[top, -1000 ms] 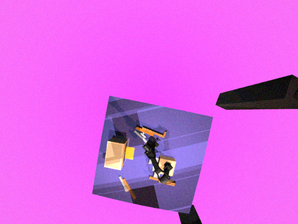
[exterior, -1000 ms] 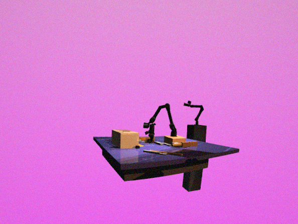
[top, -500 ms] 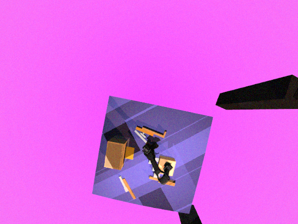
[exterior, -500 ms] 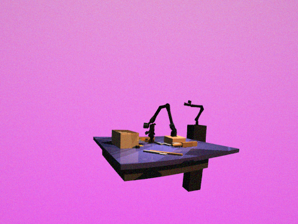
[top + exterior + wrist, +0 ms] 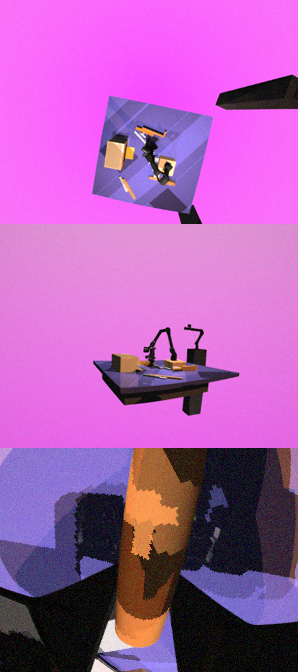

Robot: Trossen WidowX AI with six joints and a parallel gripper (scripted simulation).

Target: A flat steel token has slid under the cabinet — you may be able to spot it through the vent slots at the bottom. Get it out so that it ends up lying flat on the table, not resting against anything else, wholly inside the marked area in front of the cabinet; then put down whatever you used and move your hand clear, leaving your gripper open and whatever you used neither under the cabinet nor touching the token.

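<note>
The cabinet (image 5: 115,155) (image 5: 129,364) is a tan box at the table's left. The marked area (image 5: 130,153) (image 5: 141,369) is a yellow patch against its front. The steel token is not visible, nor can I make out the vent slots. My gripper (image 5: 152,145) (image 5: 151,365) (image 5: 145,575) is shut on a round orange handle (image 5: 157,538), low over the table between the cabinet and the arm's base. A pale strip (image 5: 140,137) runs from near the gripper to the upper left in the top view; whether it belongs to the held handle I cannot tell.
An orange bar (image 5: 153,132) lies beyond the gripper. A pale-and-orange tool (image 5: 129,189) (image 5: 164,376) lies at the near side. Another orange piece (image 5: 170,183) (image 5: 189,367) lies beside the arm's tan base block (image 5: 162,163) (image 5: 174,363). A second small arm (image 5: 199,337) stands behind.
</note>
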